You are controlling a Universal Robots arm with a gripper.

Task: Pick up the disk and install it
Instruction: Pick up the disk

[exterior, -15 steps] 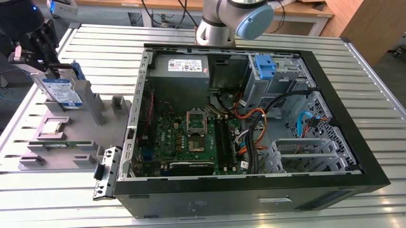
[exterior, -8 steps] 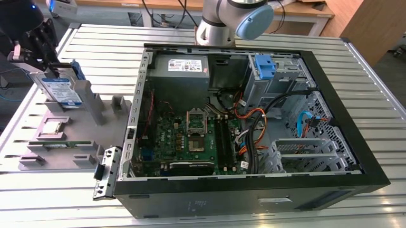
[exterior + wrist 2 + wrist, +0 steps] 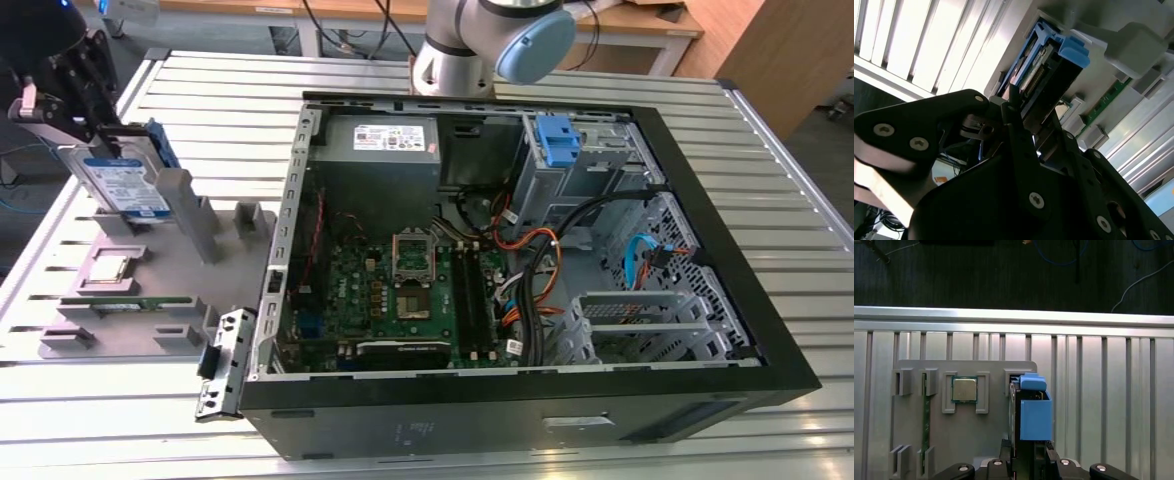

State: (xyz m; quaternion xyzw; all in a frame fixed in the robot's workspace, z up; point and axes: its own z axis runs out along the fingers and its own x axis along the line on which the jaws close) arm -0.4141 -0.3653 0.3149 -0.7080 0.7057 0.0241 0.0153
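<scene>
The disk (image 3: 128,178) is seen standing on edge in a slot of a grey fixture (image 3: 230,272); the fixture lies on the slatted metal surface (image 3: 787,150), at the exterior view's left of an open computer case (image 3: 755,352). The disk's labelled face is turned toward the exterior camera, and blue carrier rails are seen along its edges. The end effector (image 3: 1028,450) is placed at the disk's upper edge, in line with it; in the first wrist view the disk's thin edge and its blue rail are seen running straight into the end effector; in the second wrist view the same blue rail is seen just beyond the black linkage. The end effector is clamped on the disk; the disk is seated in its slot and not raised from it. On the same fixture, just beside the disk, a square processor chip (image 3: 964,389) is held flat in a recess; a green memory module (image 3: 926,426) is slotted farther along. Inside the case a blue bracket (image 3: 558,140) is mounted near the drive cage; the arm (image 3: 470,42) is based behind the case.
</scene>
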